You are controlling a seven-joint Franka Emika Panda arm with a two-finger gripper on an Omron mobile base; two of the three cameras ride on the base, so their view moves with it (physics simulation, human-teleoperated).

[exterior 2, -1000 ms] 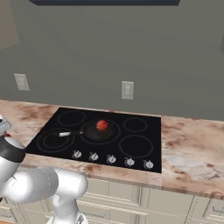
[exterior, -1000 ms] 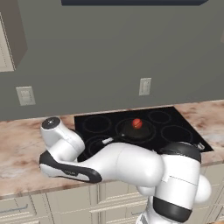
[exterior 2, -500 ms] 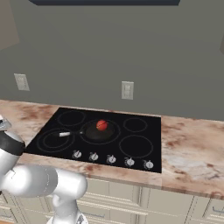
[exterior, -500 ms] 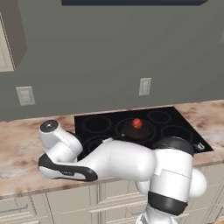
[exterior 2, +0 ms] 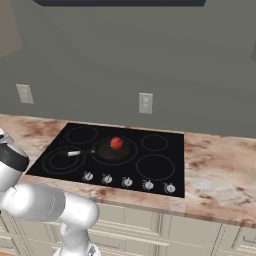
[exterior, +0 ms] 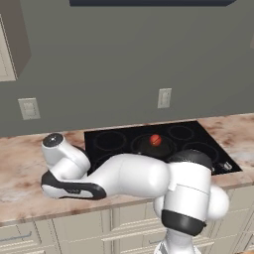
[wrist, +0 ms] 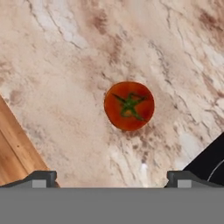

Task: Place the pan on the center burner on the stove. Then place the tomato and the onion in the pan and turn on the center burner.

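In the left base view I see the pan (exterior: 149,147) seated on the center burner of the stove (exterior: 203,136), with the onion (exterior: 155,140) resting inside it; my arm is folded low over the counter (exterior: 20,163) to the left of the cooktop. In the right base view I confirm the same layout: pan (exterior 2: 111,150) on the middle ring, handle pointing left, onion (exterior 2: 116,143) in it, and the row of knobs (exterior 2: 127,182) along the stove's near edge. In the hand view the tomato (wrist: 129,106) lies on the marble counter, centered ahead of the gripper (wrist: 111,178), whose fingertips (wrist: 40,178) stand wide apart with nothing between them. I judge the step in hand to be fetching the tomato; the next move calls for descending straight over it and closing gently, since a round fruit can roll.
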